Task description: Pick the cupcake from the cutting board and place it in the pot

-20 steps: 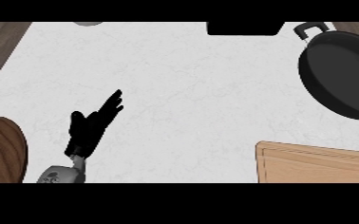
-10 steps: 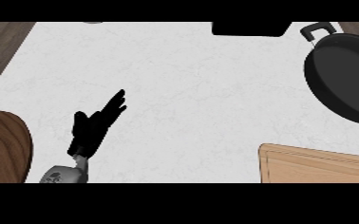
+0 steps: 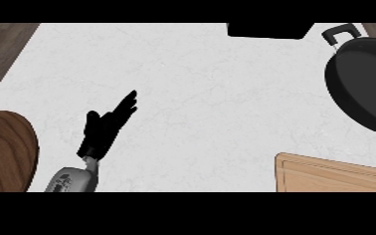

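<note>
My left hand [image 3: 106,127] rests open at the lower left of the white counter, fingers straight and pointing up and to the right, holding nothing. At the lower right a corner of the light wooden cutting board [image 3: 323,174] shows; no cupcake appears on the part in view. The black pot [image 3: 352,89] sits at the right edge, partly cut off, with its handle [image 3: 336,32] toward the far side. The right hand is out of the picture.
A dark flat object [image 3: 268,30] lies at the counter's far edge. A brown wooden rounded thing [image 3: 15,152] shows at the left edge, and a strip of wood [image 3: 13,40] runs along the upper left.
The whole scene has slid slightly to the right in the picture: pot and cutting board sit nearer the right edge. The left hand keeps its open pose.
</note>
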Controlling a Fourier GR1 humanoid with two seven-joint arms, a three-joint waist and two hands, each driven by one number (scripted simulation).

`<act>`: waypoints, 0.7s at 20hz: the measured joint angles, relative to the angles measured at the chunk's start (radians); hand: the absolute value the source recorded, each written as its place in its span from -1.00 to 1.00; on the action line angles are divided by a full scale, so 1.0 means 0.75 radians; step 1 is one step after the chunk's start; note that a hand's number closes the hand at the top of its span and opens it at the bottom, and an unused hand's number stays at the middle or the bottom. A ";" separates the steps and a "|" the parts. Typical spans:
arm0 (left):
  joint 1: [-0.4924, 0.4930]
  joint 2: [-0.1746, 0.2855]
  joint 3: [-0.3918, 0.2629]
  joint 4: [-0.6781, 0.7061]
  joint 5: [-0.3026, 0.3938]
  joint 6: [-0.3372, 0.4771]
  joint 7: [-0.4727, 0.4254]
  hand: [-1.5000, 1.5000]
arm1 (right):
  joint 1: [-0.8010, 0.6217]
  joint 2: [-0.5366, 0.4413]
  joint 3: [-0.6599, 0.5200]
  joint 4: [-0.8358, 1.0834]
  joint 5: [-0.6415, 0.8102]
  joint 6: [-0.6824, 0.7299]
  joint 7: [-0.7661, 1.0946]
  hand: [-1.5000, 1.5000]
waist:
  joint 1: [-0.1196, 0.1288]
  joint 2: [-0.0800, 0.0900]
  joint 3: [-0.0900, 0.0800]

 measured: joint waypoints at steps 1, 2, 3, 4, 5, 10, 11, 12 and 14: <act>0.001 -0.001 -0.001 0.004 -0.002 -0.002 -0.011 0.00 | -0.037 0.015 0.028 0.037 0.032 0.025 0.025 1.00 | 0.001 0.000 0.000; -0.008 0.000 0.003 0.005 0.002 -0.007 -0.007 0.00 | -0.076 0.038 0.052 0.076 0.055 0.058 0.058 1.00 | 0.005 0.001 0.000; -0.020 0.000 0.009 0.012 0.004 -0.007 -0.001 0.00 | -0.103 0.069 0.076 0.108 0.073 0.091 0.088 1.00 | 0.004 0.001 0.000; -0.020 -0.001 0.007 0.007 0.004 -0.008 0.006 0.00 | -0.125 0.081 0.085 0.150 0.074 0.145 0.112 1.00 | 0.005 0.001 0.000; -0.026 -0.002 0.008 0.009 0.004 -0.008 0.009 0.00 | -0.148 0.093 0.091 0.202 0.079 0.185 0.135 1.00 | 0.009 0.004 0.001; -0.011 0.000 0.016 0.022 0.001 -0.017 -0.021 0.00 | -0.283 0.195 0.108 0.425 0.109 0.327 0.238 -1.00 | 0.003 0.002 0.002; -0.014 -0.003 0.016 0.018 -0.002 -0.012 -0.014 0.00 | -0.315 0.215 0.102 0.473 0.116 0.326 0.230 -1.00 | 0.001 0.002 0.003; -0.008 0.004 0.021 0.017 -0.002 -0.016 -0.023 0.00 | -0.342 0.228 0.088 0.505 0.113 0.317 0.212 -1.00 | -0.001 0.002 0.003; 0.001 0.004 0.019 0.006 -0.002 -0.019 -0.017 0.00 | -0.365 0.269 0.037 0.527 0.079 0.238 0.168 -1.00 | -0.004 0.002 0.004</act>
